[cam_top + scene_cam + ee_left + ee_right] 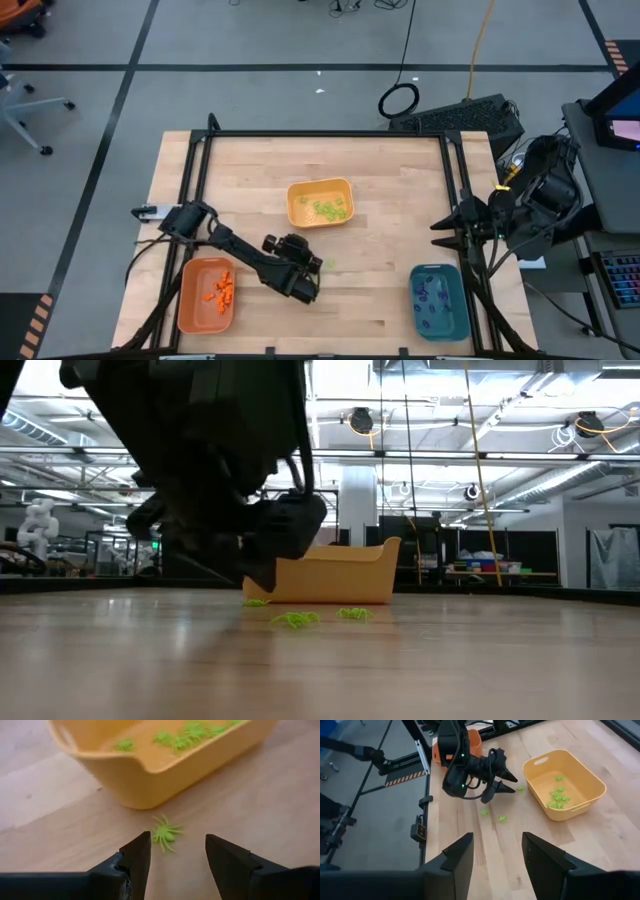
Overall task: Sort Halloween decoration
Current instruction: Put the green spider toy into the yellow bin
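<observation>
- Three loose green spiders lie on the table, near the yellow tray.
- Left gripper, fingers parted and empty, hovers low over one spider; likely next: lower, close, lift it into the yellow tray.
- Right gripper waits, parted, at the table's right edge.
- Three trays: orange tray, yellow, teal tray.

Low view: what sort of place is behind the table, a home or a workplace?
Likely a robotics lab or workshop: exposed ceiling beams, hanging lamps, a white humanoid figure, and a taped concrete floor around the table.
</observation>
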Tool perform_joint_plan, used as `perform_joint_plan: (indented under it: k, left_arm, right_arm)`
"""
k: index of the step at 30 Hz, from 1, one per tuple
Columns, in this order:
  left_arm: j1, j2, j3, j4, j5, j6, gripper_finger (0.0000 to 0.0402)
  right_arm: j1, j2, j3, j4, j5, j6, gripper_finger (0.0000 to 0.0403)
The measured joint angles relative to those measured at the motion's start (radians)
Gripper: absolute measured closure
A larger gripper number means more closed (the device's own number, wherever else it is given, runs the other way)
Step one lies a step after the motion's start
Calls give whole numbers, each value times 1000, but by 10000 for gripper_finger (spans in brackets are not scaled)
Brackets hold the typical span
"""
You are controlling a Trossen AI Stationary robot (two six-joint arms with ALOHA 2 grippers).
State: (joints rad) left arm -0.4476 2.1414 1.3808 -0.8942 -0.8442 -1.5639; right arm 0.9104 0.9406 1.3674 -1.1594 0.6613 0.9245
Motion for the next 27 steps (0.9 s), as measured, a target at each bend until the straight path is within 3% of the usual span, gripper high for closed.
perform_joint_plan:
  k: [15,27]
  left_arm:
    - [9,34,-77,113,-53,-188,210]
    - [7,57,-77,144,-64,-203,211]
  right_arm:
    - [-36,75,0,42,46,44,250]
    - [-42,100,0,56,32,41,250]
